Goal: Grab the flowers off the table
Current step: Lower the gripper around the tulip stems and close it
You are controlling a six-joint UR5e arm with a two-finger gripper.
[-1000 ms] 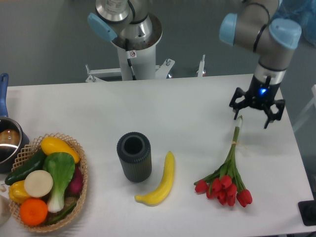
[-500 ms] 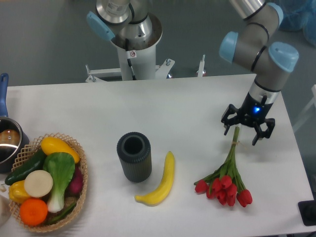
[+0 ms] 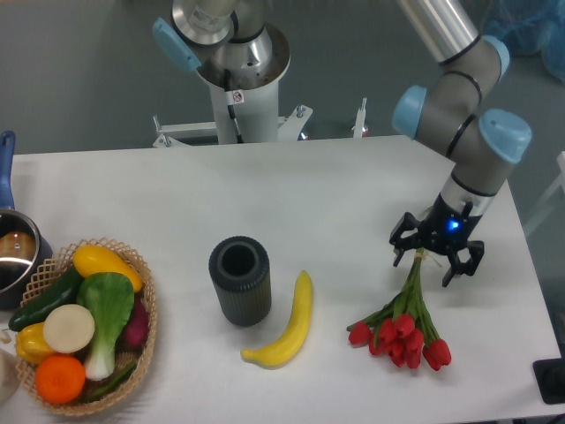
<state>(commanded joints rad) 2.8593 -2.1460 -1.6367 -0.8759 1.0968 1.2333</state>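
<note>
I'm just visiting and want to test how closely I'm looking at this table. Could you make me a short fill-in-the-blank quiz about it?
1. The gripper hangs with its fingers spread over the ____ end of the flowers.
2. The flowers' buds are ____ in colour.
3. Between the dark cylinder and the flowers lies a yellow ____.
4. The vegetables at the left sit in a woven ____.

Missing words: stem; red; banana; basket

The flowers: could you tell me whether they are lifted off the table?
No, the flowers lie flat on the table, with the open gripper over their stems.
</note>
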